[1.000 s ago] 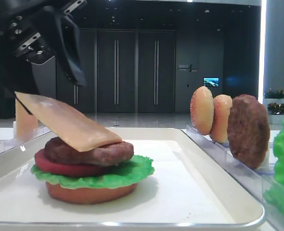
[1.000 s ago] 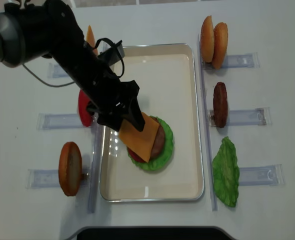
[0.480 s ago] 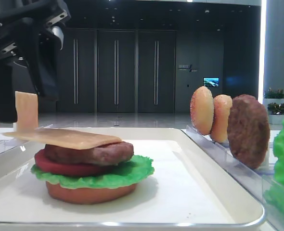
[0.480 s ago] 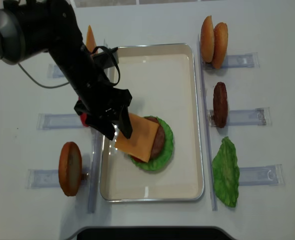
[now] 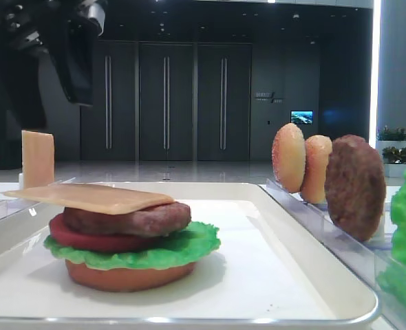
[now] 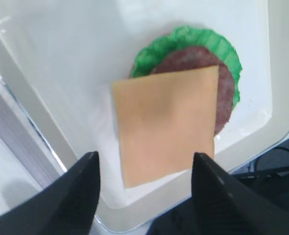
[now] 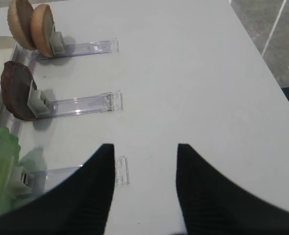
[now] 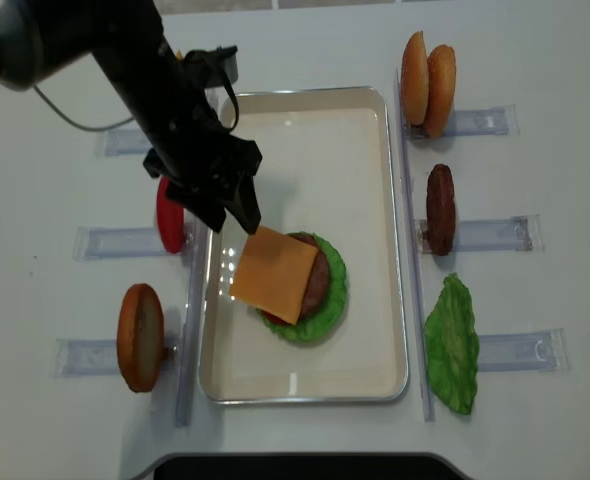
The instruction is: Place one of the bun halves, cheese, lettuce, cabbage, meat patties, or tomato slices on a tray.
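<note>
the cheese (image 8: 273, 274) lies flat on the patty (image 8: 318, 279), atop the stack in the tray (image 8: 305, 110), overhanging toward the left rim. the left pincer (image 8: 230, 215) hangs just above it, jaws wide, holding nothing. the right pincer (image 7: 144, 183) is only partly open, over bare desk (image 7: 193, 73).

We take this for a demonstration table in a large office or exhibition lobby: behind the white table (image 8: 35, 400) stand tall dark double doors (image 5: 193, 103), a small lit screen (image 5: 301, 117) and potted plants (image 5: 393, 134). Clear plastic racks (image 8: 475, 235) line the tray's sides.
</note>
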### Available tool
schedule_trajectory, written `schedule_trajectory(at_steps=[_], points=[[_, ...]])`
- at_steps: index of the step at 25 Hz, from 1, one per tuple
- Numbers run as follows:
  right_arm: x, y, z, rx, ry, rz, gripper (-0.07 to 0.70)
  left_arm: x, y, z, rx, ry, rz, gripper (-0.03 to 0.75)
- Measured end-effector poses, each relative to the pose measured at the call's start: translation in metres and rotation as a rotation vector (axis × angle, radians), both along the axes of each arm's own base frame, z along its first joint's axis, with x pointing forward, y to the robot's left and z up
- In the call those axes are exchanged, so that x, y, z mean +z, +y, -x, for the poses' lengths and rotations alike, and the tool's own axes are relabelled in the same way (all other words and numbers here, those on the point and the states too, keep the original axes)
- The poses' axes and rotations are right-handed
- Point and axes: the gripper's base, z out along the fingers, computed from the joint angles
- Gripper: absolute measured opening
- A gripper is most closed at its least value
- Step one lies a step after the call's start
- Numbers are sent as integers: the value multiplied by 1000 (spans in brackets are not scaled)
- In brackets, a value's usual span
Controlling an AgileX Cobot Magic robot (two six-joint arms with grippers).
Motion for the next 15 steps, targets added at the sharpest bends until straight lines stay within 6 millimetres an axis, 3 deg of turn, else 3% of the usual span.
schedule_trajectory(at_steps=[4, 8, 15], points=[[0, 0, 0, 0, 0, 0, 290, 23, 6, -16, -37, -134, -83, 450], [0, 0, 0, 0, 0, 0, 290, 35, 26, -30, -20, -206, -164, 450], [0, 0, 0, 0, 0, 0, 290, 41, 96, -49, 137, -232, -265, 450]])
